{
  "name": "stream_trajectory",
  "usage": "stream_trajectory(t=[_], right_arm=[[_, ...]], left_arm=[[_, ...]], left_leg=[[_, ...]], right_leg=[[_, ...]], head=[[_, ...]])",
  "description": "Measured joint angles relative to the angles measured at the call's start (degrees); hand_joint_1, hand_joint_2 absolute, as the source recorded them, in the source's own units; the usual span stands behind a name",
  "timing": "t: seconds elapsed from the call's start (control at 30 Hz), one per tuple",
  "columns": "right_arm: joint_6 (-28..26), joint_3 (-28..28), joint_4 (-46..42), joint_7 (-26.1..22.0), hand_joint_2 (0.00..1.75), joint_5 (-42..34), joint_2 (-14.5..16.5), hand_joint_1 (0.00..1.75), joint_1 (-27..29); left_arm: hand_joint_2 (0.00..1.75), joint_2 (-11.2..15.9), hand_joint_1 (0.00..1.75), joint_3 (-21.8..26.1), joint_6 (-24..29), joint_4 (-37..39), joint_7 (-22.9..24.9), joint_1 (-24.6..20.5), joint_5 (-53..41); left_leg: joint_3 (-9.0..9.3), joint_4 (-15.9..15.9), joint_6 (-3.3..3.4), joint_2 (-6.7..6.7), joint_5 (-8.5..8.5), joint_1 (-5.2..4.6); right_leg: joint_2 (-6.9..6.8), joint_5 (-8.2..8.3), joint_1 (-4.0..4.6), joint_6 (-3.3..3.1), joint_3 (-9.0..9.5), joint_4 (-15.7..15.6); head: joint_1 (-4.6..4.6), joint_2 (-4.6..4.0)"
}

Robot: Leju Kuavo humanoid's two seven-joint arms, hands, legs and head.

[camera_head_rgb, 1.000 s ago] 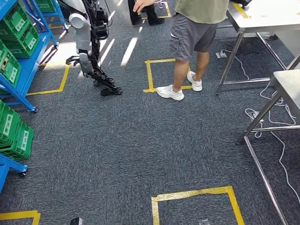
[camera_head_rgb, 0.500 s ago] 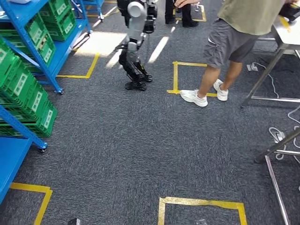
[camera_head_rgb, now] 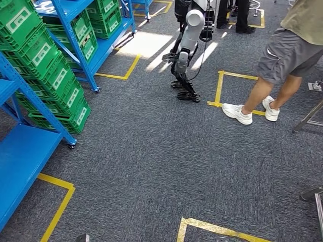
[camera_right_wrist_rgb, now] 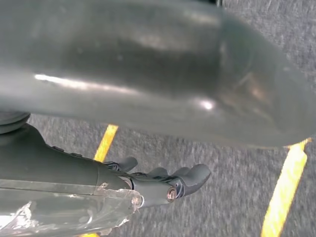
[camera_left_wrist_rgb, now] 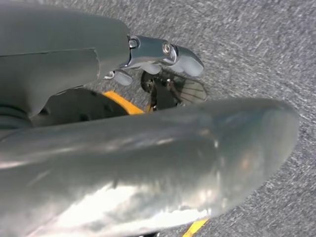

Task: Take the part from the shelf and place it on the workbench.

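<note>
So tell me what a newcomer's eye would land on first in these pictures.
Stacks of bright green plastic crates tilted on blue metal shelving stand along the left side of the head view. Ahead on the grey carpet, a second silver-and-black humanoid robot stands beside a yellow tape square, and a person in grey shorts and white sneakers stands on that square's near edge at the right.

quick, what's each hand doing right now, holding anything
Left hand: holds nothing, fingers apart, so open.
Right hand: holds nothing, fingers stretched out, so open.
</note>
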Motion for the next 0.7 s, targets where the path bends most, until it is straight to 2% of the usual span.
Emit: stream_trajectory(t=[0.03,0.07,0.1,0.13,0.17,0.2,0.23,0.27,0.33,0.37,0.4,0.43,0.47,0.5,0.57,0.6,0.63,0.67,0.7], right_arm=[[0.0,0.0,0.0,0.0,0.00,0.0,-0.1,0.00,0.1],[0.1,0.0,0.0,-0.1,0.00,0.1,-0.1,0.00,0.1],[0.2,-0.1,0.0,-0.1,0.00,0.3,-0.2,0.00,0.2],[0.3,-0.1,0.0,-0.1,0.00,0.4,-0.2,0.00,0.2],[0.3,-0.1,0.0,-0.1,0.00,0.6,-0.2,0.00,0.2],[0.4,-0.1,0.0,-0.1,0.00,0.7,-0.2,0.00,0.1],[0.4,-0.1,0.0,-0.1,0.00,0.9,-0.2,0.00,0.1],[0.3,-0.1,0.0,0.0,0.00,1.0,-0.2,0.00,0.1],[0.3,-0.1,0.0,0.0,0.00,1.2,-0.2,0.00,0.1],[0.3,-0.1,0.0,0.0,0.00,1.3,-0.2,0.00,0.1],[0.3,-0.1,0.0,0.1,0.00,1.3,-0.2,0.00,0.1],[0.3,-0.1,0.0,0.1,0.00,1.4,-0.2,0.00,0.0],[0.3,-0.1,0.0,0.1,0.00,1.4,-0.2,0.00,-0.1],[0.3,-0.1,0.0,0.1,0.00,1.5,-0.2,0.00,-0.1],[0.4,-0.1,0.0,0.2,0.00,1.6,-0.2,0.00,0.0],[0.4,-0.1,0.0,0.2,0.00,1.6,-0.2,0.00,0.1],[0.4,-0.1,0.0,0.2,0.00,1.6,-0.2,0.00,0.2],[0.4,-0.1,0.0,0.2,0.00,1.6,-0.2,0.00,0.2],[0.4,-0.1,0.0,0.2,0.00,1.6,-0.2,0.00,0.2]], left_arm=[[0.00,-0.1,0.00,0.0,-0.1,0.0,0.0,-0.1,0.0],[0.00,-0.2,0.00,0.0,-0.1,0.0,-0.1,-0.2,0.1],[0.00,-0.2,0.00,0.0,-0.1,0.0,0.0,-0.2,0.1],[0.00,-0.3,0.00,0.0,-0.1,0.0,0.1,-0.2,0.1],[0.00,-0.3,0.00,0.0,0.0,0.0,0.2,-0.1,0.1],[0.00,-0.3,0.00,0.0,0.0,0.0,0.3,0.0,0.1],[0.00,-0.3,0.00,0.0,0.1,0.0,0.5,0.0,0.1],[0.00,-0.3,0.00,0.0,0.2,0.0,0.5,0.0,0.1],[0.00,-0.4,0.00,0.0,0.3,0.0,0.6,-0.1,0.1],[0.00,-0.4,0.00,0.0,0.3,0.0,0.6,-0.2,0.1],[0.00,-0.4,0.00,0.0,0.3,0.0,0.6,-0.2,0.2],[0.00,-0.5,0.00,0.1,0.3,0.0,0.6,0.0,0.3],[0.00,-0.5,0.00,0.1,0.2,0.0,0.5,0.0,0.4],[0.00,-0.5,0.00,0.1,0.2,0.0,0.4,0.0,0.5],[0.00,-0.6,0.00,0.1,0.1,0.0,0.3,-0.1,0.6],[0.00,-0.6,0.00,0.1,0.0,0.0,0.3,-0.1,0.6],[0.00,-0.6,0.00,0.1,0.0,0.0,0.3,-0.1,0.6],[0.00,-0.6,0.00,0.1,-0.1,0.0,0.3,-0.1,0.5],[0.00,-0.6,0.00,0.1,-0.1,0.0,0.3,-0.1,0.3]], left_leg=[[-1.55,3.3,-0.14,1.75,-1.99,-0.09],[-3.50,7.5,-0.27,2.73,-4.08,-0.11],[-5.33,11.3,-0.35,3.12,-5.62,-0.10],[-6.43,13.7,-0.37,3.26,-6.17,-0.10],[-6.43,13.9,-0.34,3.33,-5.55,-0.10],[-5.28,11.9,-0.26,3.55,-3.97,-0.11],[-3.16,8.0,-0.11,4.47,-1.92,-0.18],[-0.87,3.7,0.03,6.24,-0.32,-0.38],[1.95,-1.8,0.58,8.87,1.13,-0.77],[2.19,-2.5,0.84,9.15,1.02,-0.95],[2.06,-2.6,1.21,8.36,1.03,-0.96],[2.04,-2.8,1.51,7.64,1.11,-0.86],[2.04,-2.9,1.86,6.89,1.24,-0.72],[2.06,-3.0,2.22,6.15,1.39,-0.54],[2.05,-3.0,2.71,4.67,1.57,-0.35],[2.02,-3.0,2.83,3.85,1.59,-0.34],[2.02,-3.0,2.86,3.00,1.61,-0.34],[2.05,-3.0,2.84,2.13,1.63,-0.33],[2.12,-3.0,2.77,1.24,1.66,-0.29]], right_leg=[[-0.77,0.02,0.10,-0.22,-0.02,0.0],[-1.60,-0.01,0.21,-0.39,-0.06,-0.1],[-2.51,-0.05,0.31,-0.47,-0.10,-0.1],[-3.39,-0.10,0.37,-0.52,-0.10,0.0],[-4.18,-0.15,0.40,-0.53,-0.07,0.0],[-4.90,-0.21,0.41,-0.48,0.02,0.0],[-5.54,-0.31,0.42,-0.37,0.17,0.0],[-6.14,-0.50,0.57,-0.16,0.32,0.0],[-7.31,-0.89,0.94,0.35,0.55,0.1],[-7.95,-1.05,1.11,0.59,0.71,0.1],[-8.64,-1.13,1.14,0.83,0.94,-0.1],[-8.69,-1.35,1.07,1.16,1.14,-0.1],[-7.74,-1.95,0.94,1.48,1.04,0.6],[-6.21,-3.16,0.78,1.78,0.36,2.3],[-2.95,-6.88,0.55,2.17,-2.87,9.5],[-2.34,-8.49,0.51,2.27,-4.87,13.5],[-2.12,-9.14,0.50,2.34,-6.36,16.2],[-2.03,-8.63,0.46,2.35,-6.93,16.9],[-1.89,-6.96,0.37,2.34,-6.36,15.1]], head=[[-0.21,0.00],[-0.39,0.00],[-0.42,0.00],[-0.43,0.00],[-0.43,0.00],[-0.43,0.00],[-0.44,0.00],[-0.47,0.00],[-0.48,0.00],[-0.43,0.00],[-0.39,0.00],[-0.29,0.00],[-0.18,0.00],[-0.03,0.00],[0.31,0.00],[0.39,0.00],[0.43,0.00],[0.46,0.00],[0.45,0.00]])
